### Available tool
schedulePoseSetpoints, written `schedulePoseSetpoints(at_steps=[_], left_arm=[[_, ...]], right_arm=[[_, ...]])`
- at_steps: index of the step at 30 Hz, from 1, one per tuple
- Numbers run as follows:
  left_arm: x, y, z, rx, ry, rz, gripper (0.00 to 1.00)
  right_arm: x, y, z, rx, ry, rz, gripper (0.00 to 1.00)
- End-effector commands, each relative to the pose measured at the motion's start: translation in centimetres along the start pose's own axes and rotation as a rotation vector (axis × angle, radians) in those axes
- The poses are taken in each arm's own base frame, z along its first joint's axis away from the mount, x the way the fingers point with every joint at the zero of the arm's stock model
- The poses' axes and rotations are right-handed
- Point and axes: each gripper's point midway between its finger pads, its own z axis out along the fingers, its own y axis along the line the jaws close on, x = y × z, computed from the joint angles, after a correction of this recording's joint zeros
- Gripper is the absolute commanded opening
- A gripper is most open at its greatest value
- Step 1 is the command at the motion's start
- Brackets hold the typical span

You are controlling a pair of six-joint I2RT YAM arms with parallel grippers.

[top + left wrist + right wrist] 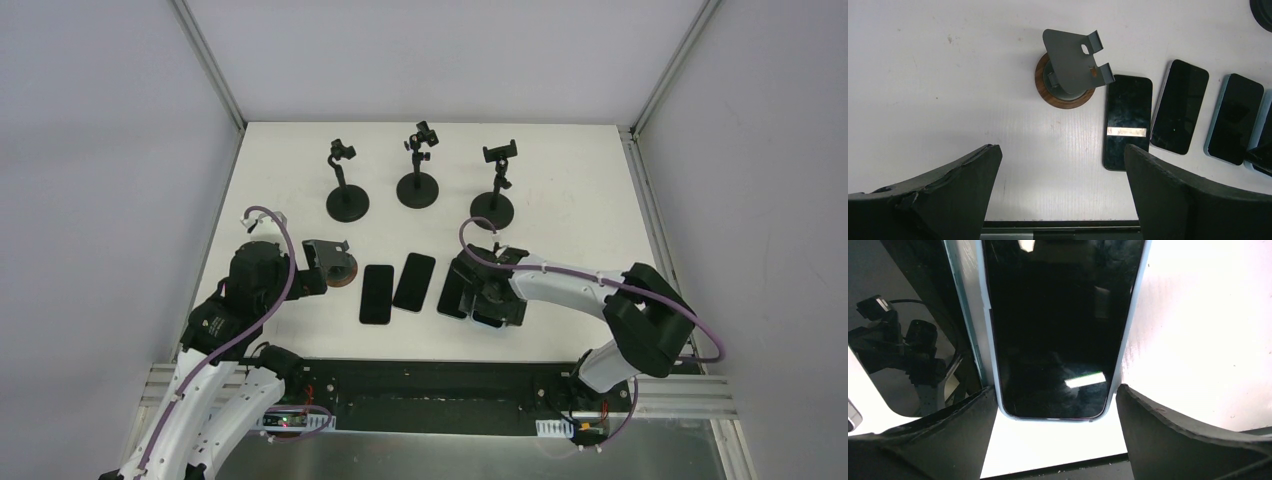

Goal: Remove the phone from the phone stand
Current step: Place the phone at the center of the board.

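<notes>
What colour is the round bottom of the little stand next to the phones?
Brown, like wood. The left wrist view shows the stand's base best.

Table (pixel 948 100): white and matt; a fine ribbed grain and small scuffs are seen close up.
Phone stand (pixel 1070 65): grey plate, matt and smooth, metal by the look.
Stand base (pixel 1068 102): round brown rim, wood-toned, low sheen.
Bare phone (pixel 1128 120): black glass face, glossy; dust and smears are shown.
Cased phone (pixel 1058 330): glossy black screen (bright lamp patches are mirrored in it).
Case (pixel 989 355): pale blue, smooth, satin; plastic or rubber cannot be told.
Left gripper (pixel 1062 160) fingers (pixel 948 195): black, matt, plastic-like; edges rough and chipped.
Right gripper (pixel 1057 405) fingers (pixel 1178 430): the same matt black, slightly grainy.
Clamp stands (pixel 348 200): black, matt; material not told.
Arm shells (pixel 560 285): white plastic, smooth, mild gloss.
</notes>
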Motion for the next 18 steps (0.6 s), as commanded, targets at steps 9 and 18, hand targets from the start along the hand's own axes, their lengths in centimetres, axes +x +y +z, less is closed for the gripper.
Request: schedulePoseSetpoints(at_steps=[9,18], left_arm=[[-1.3,0.7,0.8,-0.061,-0.041,0.004,1.0],[-1.5,1.6,0.9,-0.111,-0.06,-0.008,1.0]], right_arm=[[-1.2,-2.5,-3.8,0.001,-0.067,0.011,0.91],[-1.9,4.5,-11.3,-0.505,0.083,0.175,0.94]])
